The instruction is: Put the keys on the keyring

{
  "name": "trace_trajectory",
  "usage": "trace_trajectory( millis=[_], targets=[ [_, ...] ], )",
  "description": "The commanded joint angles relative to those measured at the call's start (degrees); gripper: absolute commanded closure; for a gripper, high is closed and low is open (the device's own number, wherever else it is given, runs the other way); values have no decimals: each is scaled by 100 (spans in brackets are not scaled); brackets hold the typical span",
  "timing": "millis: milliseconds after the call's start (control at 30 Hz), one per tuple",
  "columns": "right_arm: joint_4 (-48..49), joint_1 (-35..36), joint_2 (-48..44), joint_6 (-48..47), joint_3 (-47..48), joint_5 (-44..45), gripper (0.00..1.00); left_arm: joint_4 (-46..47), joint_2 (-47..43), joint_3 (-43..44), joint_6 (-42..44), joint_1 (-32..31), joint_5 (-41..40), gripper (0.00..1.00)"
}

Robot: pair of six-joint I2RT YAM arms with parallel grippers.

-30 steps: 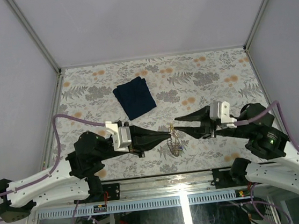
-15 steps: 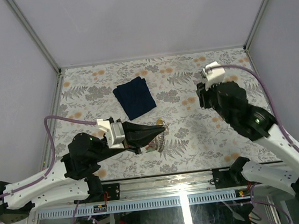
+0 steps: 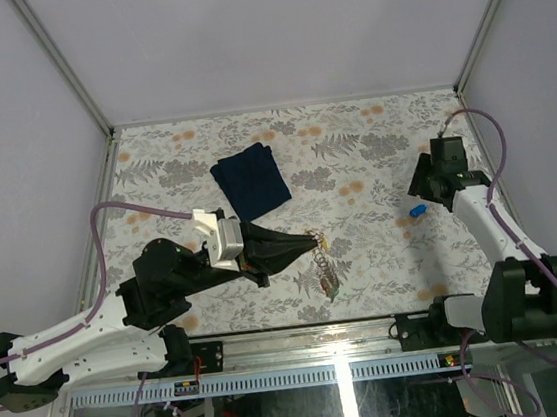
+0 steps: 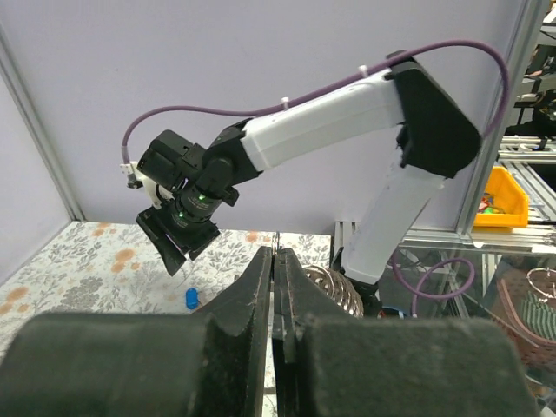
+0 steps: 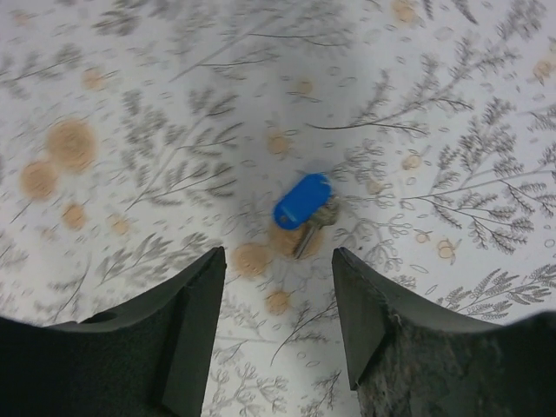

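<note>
The left end effector [image 3: 309, 240] is pinched shut on the keyring [image 3: 325, 269], which hangs from its tip down toward the surface [image 3: 352, 150]. The right end effector [image 5: 278, 259] is spread wide over a blue-tagged key [image 5: 302, 201] lying flat on the surface

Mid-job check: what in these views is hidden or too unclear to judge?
How many keys hang on the keyring: top view, too small, one tangled cluster.
Where the left claw pinches the ring: left wrist view, the shut claw itself covers the spot.
The hole of the blue key: right wrist view, blurred, and the tag overlaps the metal part.
</note>
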Motion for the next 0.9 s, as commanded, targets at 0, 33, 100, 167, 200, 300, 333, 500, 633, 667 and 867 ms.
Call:
trace_trajectory(
  millis=[0,33,100,167,200,300,333,500,633,667,867],
  targets=[
    [759,-594,432,546,-202,-129,40,106,-84,208,-231,18,159,100],
    [830,-624,529,511,-211,-80,40,110,-93,203,-241,15,143,100],
    [880,-676,790,434,-165,-20,40,75,-99,203,-245,10,135,100],
    [918,-724,1006,366,-121,-51,40,67,-100,194,-245,15,111,100],
    [953,-741,1093,339,-122,-93,41,62,-105,176,-238,11,95,100],
    [1024,-795,1382,278,-80,-268,41,64,-113,142,-220,15,26,100],
    [1021,-806,1488,258,-53,-310,41,63,-120,129,-211,11,8,100],
    [1044,-818,1916,194,13,-271,39,42,-153,104,-163,10,-65,100],
    [1063,-826,2222,190,114,-280,40,37,-145,102,-149,11,-95,100],
    [1093,-827,2270,188,126,-294,41,31,-137,111,-135,11,-92,100],
    [1131,-821,2470,133,214,-278,44,8,-153,92,-123,11,-145,100]
  ],
)
